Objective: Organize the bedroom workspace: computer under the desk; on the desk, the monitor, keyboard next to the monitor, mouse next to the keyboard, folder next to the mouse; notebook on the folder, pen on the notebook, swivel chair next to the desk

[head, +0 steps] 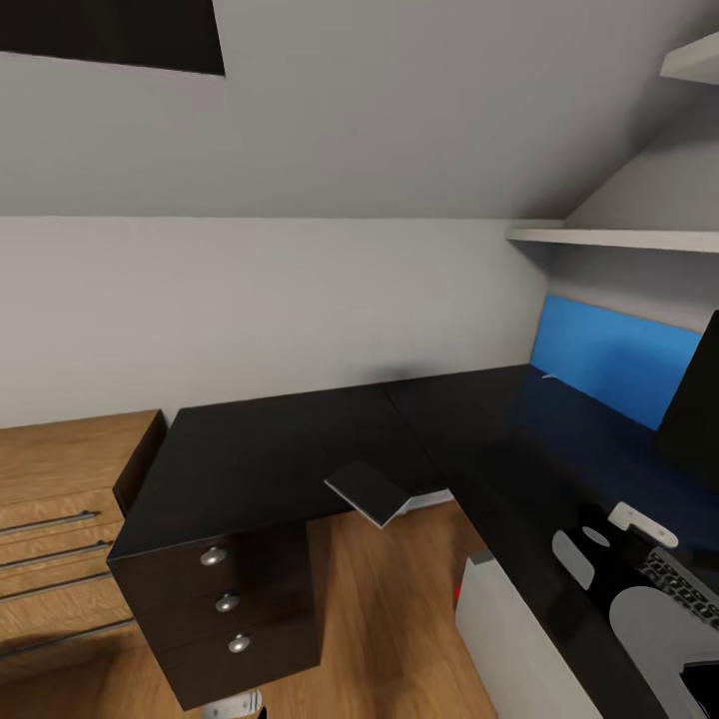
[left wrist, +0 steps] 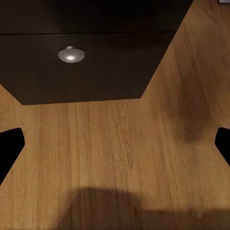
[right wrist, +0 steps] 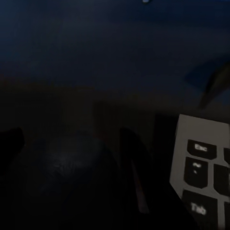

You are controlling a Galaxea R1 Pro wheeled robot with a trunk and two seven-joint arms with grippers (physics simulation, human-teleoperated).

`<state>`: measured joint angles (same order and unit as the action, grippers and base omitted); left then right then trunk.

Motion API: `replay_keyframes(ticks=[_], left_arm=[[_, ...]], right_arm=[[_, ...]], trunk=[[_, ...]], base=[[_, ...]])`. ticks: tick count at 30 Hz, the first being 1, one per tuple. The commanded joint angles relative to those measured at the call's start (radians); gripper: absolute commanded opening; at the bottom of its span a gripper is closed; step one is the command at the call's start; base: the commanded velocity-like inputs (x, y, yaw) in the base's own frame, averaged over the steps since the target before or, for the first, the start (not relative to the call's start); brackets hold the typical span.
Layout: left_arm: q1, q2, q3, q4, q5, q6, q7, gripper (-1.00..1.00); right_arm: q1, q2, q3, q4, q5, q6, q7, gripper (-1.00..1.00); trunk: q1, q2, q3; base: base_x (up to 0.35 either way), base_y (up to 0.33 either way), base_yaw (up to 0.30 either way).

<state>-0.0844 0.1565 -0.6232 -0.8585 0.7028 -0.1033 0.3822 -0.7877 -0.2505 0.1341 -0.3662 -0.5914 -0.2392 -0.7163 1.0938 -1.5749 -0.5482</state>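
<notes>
— where's the mouse (right wrist: 62, 179) right now?

— on the black desk (head: 300, 449), just beside the esc corner of the keyboard (right wrist: 203, 177), right under my right gripper (head: 609, 549). it's too dark down there for me to tell whether my right fingers are spread or pinching it.

— and your left gripper (left wrist: 115, 143)?

— fingers spread wide, nothing between them, hanging low over the wooden floor (left wrist: 120, 158) in front of a drawer knob (left wrist: 71, 54).

— what worries you?

— if i lift blind and i'm clamped on the mouse, i'd drag it off its place, or shove the keyboard toward the monitor (head: 699, 399). also that flat dark notebook (head: 367, 489) overhangs the desk's inner edge; a bump from my arm could tip it to the floor. and if my base rolls, the low left fingers could clip that knob.
</notes>
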Motion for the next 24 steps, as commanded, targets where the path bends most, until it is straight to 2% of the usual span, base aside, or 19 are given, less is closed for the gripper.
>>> replay_keyframes(ticks=[1, 6, 24], left_arm=[[-0.002, 0.002, -0.007, -0.001, 0.010, -0.008, 0.007, 1.00], [-0.002, 0.002, -0.007, -0.001, 0.011, -0.008, 0.007, 1.00], [-0.002, 0.001, -0.010, 0.000, 0.009, -0.009, 0.006, 1.00]], right_arm=[[-0.001, -0.001, 0.009, 0.000, -0.012, -0.006, -0.003, -1.00], [-0.001, -0.002, 0.008, 0.000, -0.012, -0.006, -0.003, -1.00], [-0.001, 0.000, 0.010, -0.002, -0.011, -0.008, -0.005, -1.00]], trunk=[[0.004, -0.008, -0.004], [0.023, -0.043, -0.020], [0.023, -0.043, -0.020]], base=[[0.000, 0.000, 0.000], [0.000, 0.000, 0.000], [0.000, 0.000, 0.000]])
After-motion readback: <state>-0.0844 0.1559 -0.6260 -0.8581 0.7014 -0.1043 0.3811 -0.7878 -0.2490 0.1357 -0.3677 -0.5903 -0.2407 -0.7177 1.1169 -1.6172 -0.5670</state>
